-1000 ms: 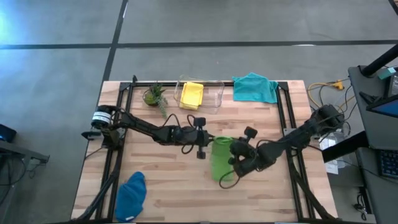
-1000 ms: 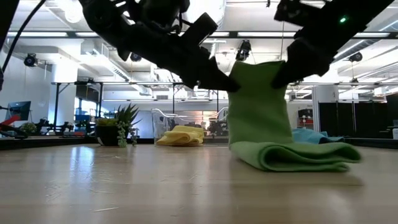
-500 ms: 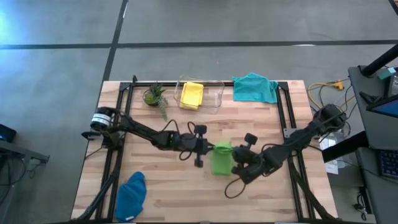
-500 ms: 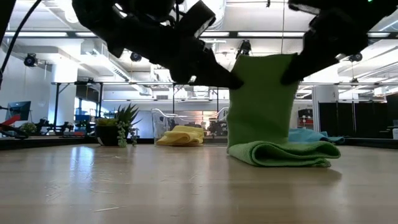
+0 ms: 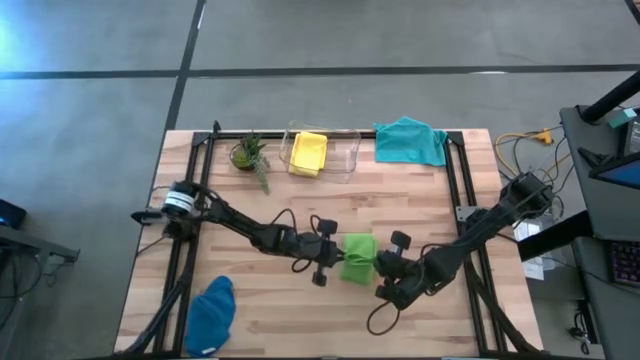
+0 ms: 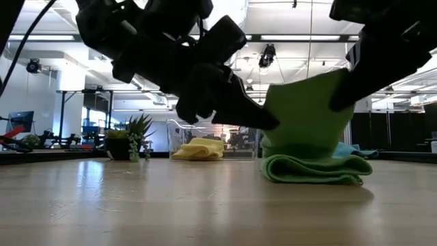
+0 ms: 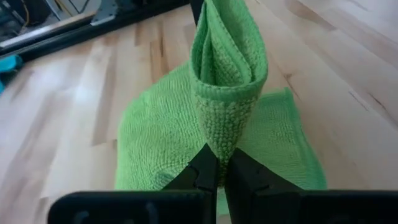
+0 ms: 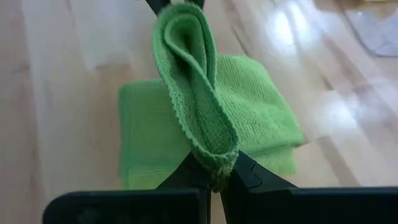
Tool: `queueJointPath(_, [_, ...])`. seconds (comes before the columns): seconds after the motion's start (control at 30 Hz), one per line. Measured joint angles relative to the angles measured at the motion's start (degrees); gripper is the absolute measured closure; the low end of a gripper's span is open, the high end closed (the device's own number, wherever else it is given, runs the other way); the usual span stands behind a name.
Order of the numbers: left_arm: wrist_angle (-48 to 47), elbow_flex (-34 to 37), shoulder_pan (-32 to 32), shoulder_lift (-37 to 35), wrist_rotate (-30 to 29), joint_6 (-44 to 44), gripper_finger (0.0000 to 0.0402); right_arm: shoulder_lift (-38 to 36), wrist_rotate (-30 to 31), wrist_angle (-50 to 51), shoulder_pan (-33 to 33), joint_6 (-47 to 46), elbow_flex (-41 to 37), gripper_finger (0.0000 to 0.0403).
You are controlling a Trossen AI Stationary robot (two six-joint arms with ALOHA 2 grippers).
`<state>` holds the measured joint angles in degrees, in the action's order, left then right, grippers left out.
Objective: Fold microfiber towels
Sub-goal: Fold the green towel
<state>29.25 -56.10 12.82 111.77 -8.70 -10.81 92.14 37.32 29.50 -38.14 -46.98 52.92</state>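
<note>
The lime green towel [image 5: 357, 257] is at the table's middle. Its lower part [image 6: 314, 169] lies folded on the wood, and its raised end [image 6: 304, 119] is held up between my two grippers. My left gripper [image 5: 337, 259] is shut on the raised end's left side, my right gripper [image 5: 381, 266] on its right side. The yellow towel [image 5: 307, 153] lies in the clear bin. The teal towel [image 5: 410, 140] lies at the far edge. The dark blue towel [image 5: 211, 313] lies at the near left. My left gripper pinches the doubled-over edge [image 7: 219, 138] of the green towel's raised end between its two fingers, coming level from the table's left. My right gripper pinches the same fold's other edge [image 8: 214, 157] between its two fingers, from the table's right. The fold hangs slack between them, above the lower layers.
A small potted plant [image 5: 248, 153] stands at the far left. The clear plastic bin [image 5: 322, 153] stands beside it at the far edge. Black frame rails [image 5: 462, 190] run along the table's left and right sides.
Both grippers have moved toward the table's near edge and gone lower, carrying the green towel's raised end. The raised end has come down over the lower layers, and the towel's footprint on the table has grown shorter.
</note>
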Motion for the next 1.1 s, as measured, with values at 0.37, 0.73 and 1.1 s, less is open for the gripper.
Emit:
queueJointPath(0.37, [0.41,0.25,0.28,1.02,2.46,0.15,0.0401,3.75,-4.25,-6.35,-0.99,-1.11,-0.38,0.0394])
queueJointPath(0.73, [0.28,0.29,0.24,1.04,3.14,5.05,0.0401,4.02,-6.34,-6.95,-0.90,-3.16,-0.90,0.0392])
queueJointPath(1.1, [-1.18,1.45,0.04,0.30,2.56,9.04,0.0323,3.39,-11.62,-8.73,-0.95,-4.38,-1.85,0.0317])
